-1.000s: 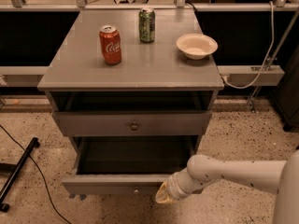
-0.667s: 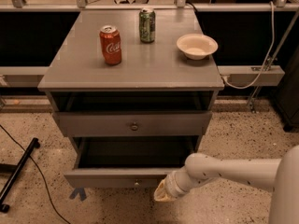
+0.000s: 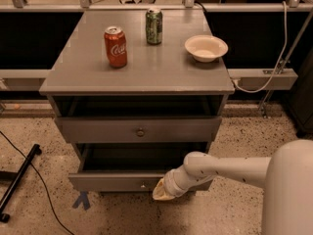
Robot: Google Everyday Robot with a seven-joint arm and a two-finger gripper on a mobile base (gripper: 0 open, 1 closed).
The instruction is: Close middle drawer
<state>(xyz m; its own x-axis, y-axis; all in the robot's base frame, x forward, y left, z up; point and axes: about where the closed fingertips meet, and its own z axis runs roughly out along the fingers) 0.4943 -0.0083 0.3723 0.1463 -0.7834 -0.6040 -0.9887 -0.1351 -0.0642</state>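
The middle drawer (image 3: pixel 110 181) is a grey front with a small round knob (image 3: pixel 143 184), pulled out from the grey cabinet, with its dark inside showing above the front. My gripper (image 3: pixel 161 193) is low at the right part of that front, just right of the knob, and touches it from the outside. The white arm (image 3: pixel 230 168) reaches in from the lower right. Above it, the taller grey front with a darker knob (image 3: pixel 140 131) also stands a little out. The lowest front is hidden beneath the middle drawer.
On the cabinet top (image 3: pixel 161 67) stand a red cola can (image 3: pixel 116 46), a green can (image 3: pixel 154 26) and a cream bowl (image 3: pixel 206 48). A black stand leg (image 3: pixel 19 180) and a cable lie on the floor at the left. A white cable (image 3: pixel 281 43) hangs at the right.
The middle drawer has slid back toward the cabinet, with my gripper following against its front. The cans, the bowl and the upper front have not moved.
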